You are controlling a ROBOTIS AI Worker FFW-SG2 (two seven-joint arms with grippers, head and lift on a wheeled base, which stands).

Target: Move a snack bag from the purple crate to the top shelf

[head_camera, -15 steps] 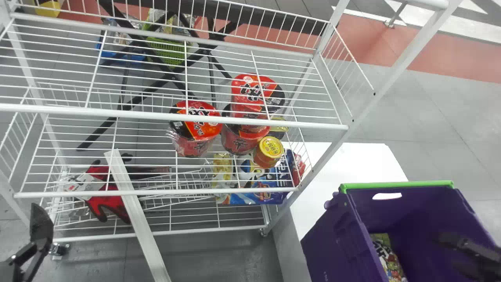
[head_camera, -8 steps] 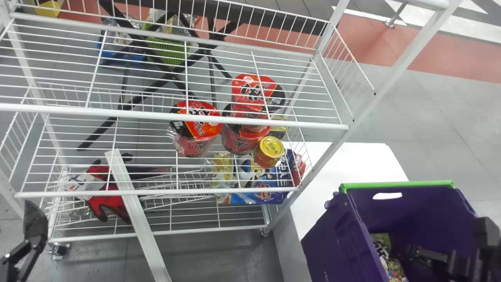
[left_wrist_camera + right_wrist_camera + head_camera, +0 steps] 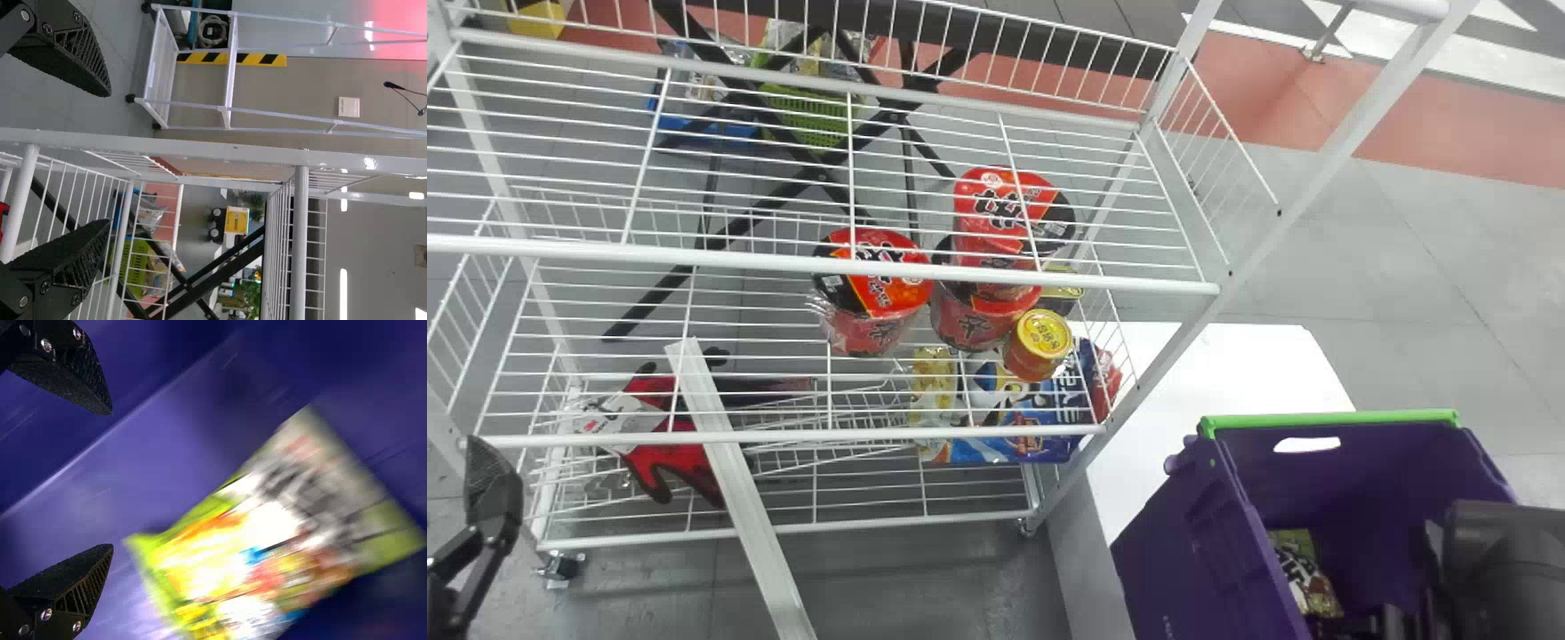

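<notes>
Right gripper (image 3: 1392,622) was down in the purple crate (image 3: 1183,551), spread wide, fingers well apart. Snack bag (image 3: 1303,569), green-edged, lay inside the crate near the fingertips; couldn't tell about contact. Left gripper (image 3: 494,511), also wide, hung near the left end of the white wire rack (image 3: 694,258).

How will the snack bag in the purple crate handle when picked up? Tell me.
The snack bag will probably bend and crumple rather than stay stiff, given its pouch shape and flat, pointed corners. It is likely light for its size, looking like a filled snack pouch. Its thin-looking printed wrapper may slide if the right claw pinches only an edge.
</notes>
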